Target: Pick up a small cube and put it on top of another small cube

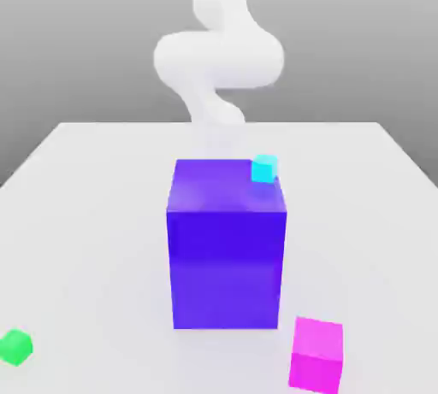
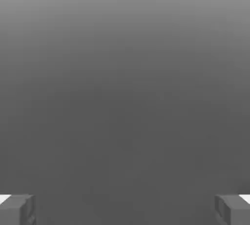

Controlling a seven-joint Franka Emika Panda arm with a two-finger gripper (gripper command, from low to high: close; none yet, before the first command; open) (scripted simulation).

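The middle of the white table [image 1: 103, 170] is being occupied by a tall blue-purple block [image 1: 226, 255], with a tiny cyan cube [image 1: 264, 168] sitting at its top far corner. Open surface is being left all around it. The pink small cube [image 1: 316, 355] is standing near its base toward the exterior view's right; a tiny green cube [image 1: 15, 346] is lying well apart at the left.

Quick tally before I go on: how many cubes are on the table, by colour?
Blue-purple block: 1
Magenta cube: 1
Green cube: 1
Cyan cube: 1, by the block's top far corner on the exterior view's right
Total: 4
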